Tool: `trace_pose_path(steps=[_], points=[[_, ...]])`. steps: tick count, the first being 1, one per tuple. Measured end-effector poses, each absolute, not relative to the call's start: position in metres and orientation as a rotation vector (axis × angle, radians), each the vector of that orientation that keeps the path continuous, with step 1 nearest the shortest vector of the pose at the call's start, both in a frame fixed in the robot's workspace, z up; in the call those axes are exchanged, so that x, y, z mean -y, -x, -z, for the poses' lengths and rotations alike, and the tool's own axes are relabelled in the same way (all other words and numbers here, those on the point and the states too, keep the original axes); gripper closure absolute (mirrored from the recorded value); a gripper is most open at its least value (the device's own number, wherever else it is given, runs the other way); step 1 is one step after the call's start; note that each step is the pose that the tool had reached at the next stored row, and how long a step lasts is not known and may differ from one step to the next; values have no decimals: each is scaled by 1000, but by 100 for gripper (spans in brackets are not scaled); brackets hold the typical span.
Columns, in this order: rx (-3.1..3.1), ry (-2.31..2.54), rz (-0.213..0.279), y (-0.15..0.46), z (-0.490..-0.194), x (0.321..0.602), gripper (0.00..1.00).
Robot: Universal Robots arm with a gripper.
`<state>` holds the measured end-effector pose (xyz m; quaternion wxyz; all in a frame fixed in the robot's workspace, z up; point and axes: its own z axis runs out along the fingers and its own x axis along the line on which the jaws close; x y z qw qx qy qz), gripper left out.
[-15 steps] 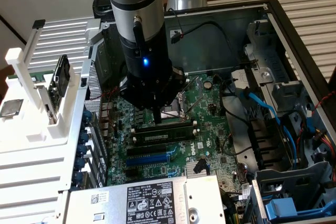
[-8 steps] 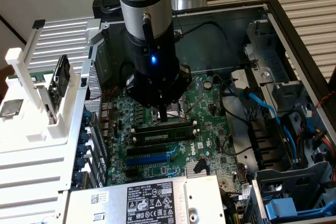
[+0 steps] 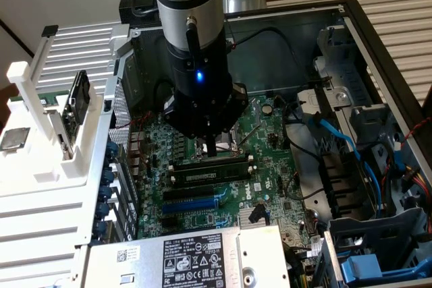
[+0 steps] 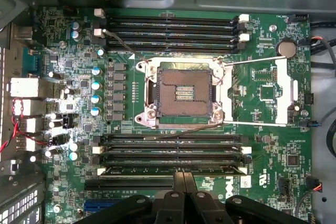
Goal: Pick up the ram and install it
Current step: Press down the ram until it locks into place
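Closed fingers press down on the ram seated in its motherboard slot.

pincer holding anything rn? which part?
The pincer holds nothing; its closed tips only push on the ram at the middle of its top edge, with the stick sitting in a memory slot area.

Exterior high, oblique – wrist straight down, near; both share motherboard.

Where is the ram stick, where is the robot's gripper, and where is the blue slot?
ram (image 3: 210, 175): exterior view, on its flat side.
gripper (image 4: 183, 182): wrist view, between its fingertips.
blue slot (image 3: 197, 203): exterior view, on the slot's middle.
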<state>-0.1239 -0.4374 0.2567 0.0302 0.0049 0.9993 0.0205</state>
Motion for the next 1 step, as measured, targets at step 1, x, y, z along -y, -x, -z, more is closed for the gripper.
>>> trace_pose_path(steps=[1], points=[[-3081, -15, -63, 124, -257, 437, 90]])
